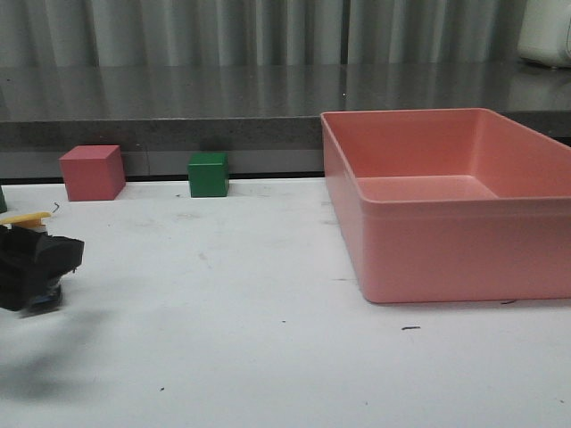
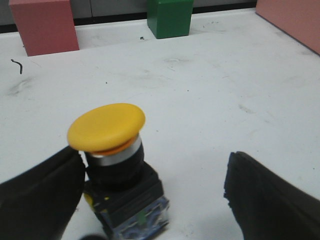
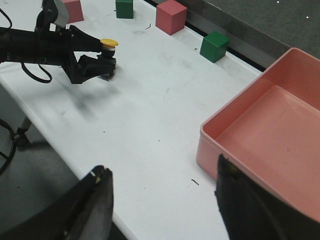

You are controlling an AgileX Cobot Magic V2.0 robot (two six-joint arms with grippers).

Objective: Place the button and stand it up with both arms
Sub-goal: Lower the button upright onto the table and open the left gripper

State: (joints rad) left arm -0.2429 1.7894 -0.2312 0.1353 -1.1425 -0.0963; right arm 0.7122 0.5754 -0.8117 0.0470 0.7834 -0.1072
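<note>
The button (image 2: 106,127) has a round yellow cap on a black collar and a dark blocky base. It stands on the white table, cap up and slightly tilted, between my left gripper's fingers. My left gripper (image 2: 152,165) is open: one finger is close against the button's side and the other is well apart from it. In the front view the yellow cap (image 1: 25,218) shows above my left gripper (image 1: 36,263) at the far left. The right wrist view shows the button (image 3: 108,43) and left gripper (image 3: 95,55) far off. My right gripper (image 3: 162,175) is open and empty over the table's front edge.
A large pink bin (image 1: 446,250) stands on the right and also shows in the right wrist view (image 3: 245,90). A pink cube (image 1: 91,172) and a green cube (image 1: 208,174) sit along the back edge. A second green cube (image 3: 124,7) lies further left.
</note>
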